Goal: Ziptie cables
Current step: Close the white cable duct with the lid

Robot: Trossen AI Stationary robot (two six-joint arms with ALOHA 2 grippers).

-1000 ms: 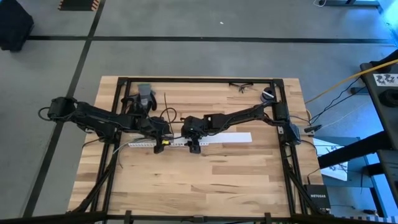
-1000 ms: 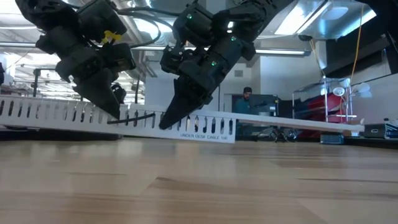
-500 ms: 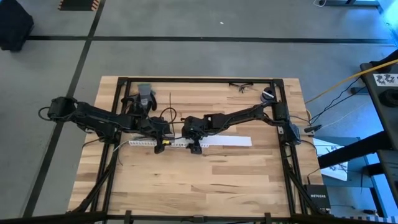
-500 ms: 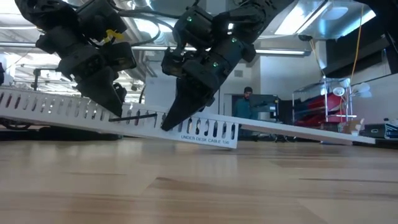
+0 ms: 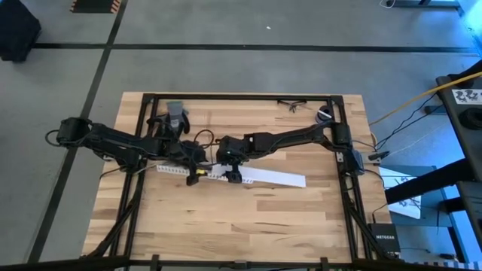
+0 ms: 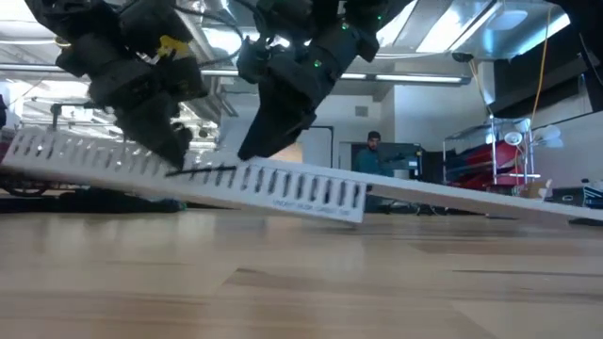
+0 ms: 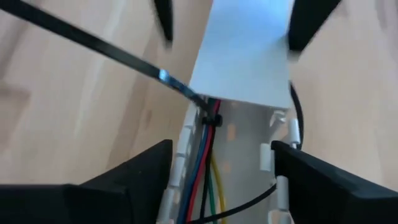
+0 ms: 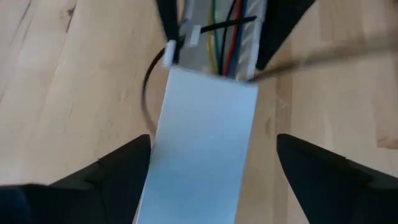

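A long white slotted channel (image 5: 256,175) lies slanted across the table's middle; its left end (image 6: 38,151) is raised. The cables (image 7: 208,162), coloured wires, run inside it. A black ziptie (image 7: 213,119) loops round them, its tail (image 7: 93,40) sticking out sideways. A second ziptie (image 8: 217,26) crosses the wires. My left gripper (image 5: 194,162) is part open around the channel's left part. My right gripper (image 5: 228,172) hangs open just above the channel's covered part (image 8: 202,143); its fingers flank it without touching. My left gripper has the channel between its two fingers, one finger (image 7: 134,177) outside each side wall (image 7: 273,155), just short of the ziptie. The fingers slant down from the table's left and lie along the channel. The channel's left end is off the table, its right end down.
A black metal frame (image 5: 226,97) rims the table. At the far edge lie a grey object (image 5: 175,117), dark glasses (image 5: 292,105) and a small round roll (image 5: 325,114). A person (image 6: 374,151) sits in the room behind. The near half of the table is bare wood.
My right gripper has opened and risen off the channel. The channel has turned about: its right end has swung toward the table's near edge while its left end, in my left gripper, has tipped upward.
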